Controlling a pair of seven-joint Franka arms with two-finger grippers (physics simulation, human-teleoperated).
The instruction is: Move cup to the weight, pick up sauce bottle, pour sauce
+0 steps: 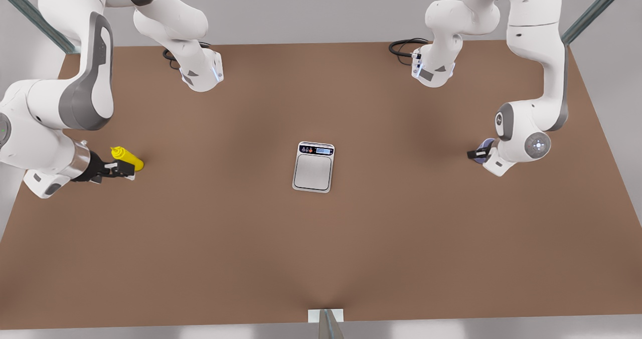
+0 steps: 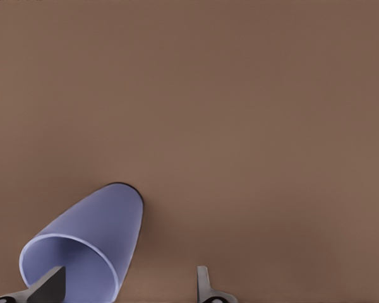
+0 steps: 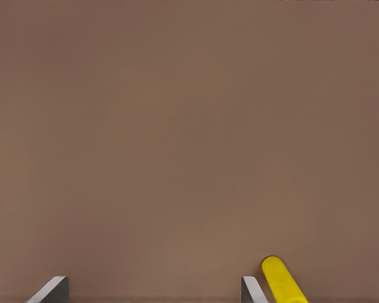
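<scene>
Two Franka arms reach low over a brown bench [image 1: 321, 259] with the opening step of the job in hand: getting the lavender cup [image 1: 485, 144] onto the kitchen scale [image 1: 313, 167]. The cup sits at the front view's right, well apart from the scale at the bench's middle, and nothing rests on the scale's steel plate.

The left claw [image 1: 476, 153] is at the cup, its fingers spread wide. In the left wrist view one fingertip [image 2: 50, 284] shows in front of the cup's [image 2: 91, 243] open mouth and the other stands clear beside it, so no grip appears made; whether the cup stands upright cannot be told from that angle.

At the front view's left, the right claw [image 1: 118, 169] is against the yellow sauce bottle [image 1: 128, 158], which lies on the bench. Its fingers are also spread, and in the right wrist view the bottle [image 3: 281, 281] lies just outside one fingertip [image 3: 251, 290] rather than between the pair.

By the look of it, the next move calls for the left claw to centre on the cup wall and close, then carry the cup to the plate. The right claw would need to shift sideways to bracket the bottle.
</scene>
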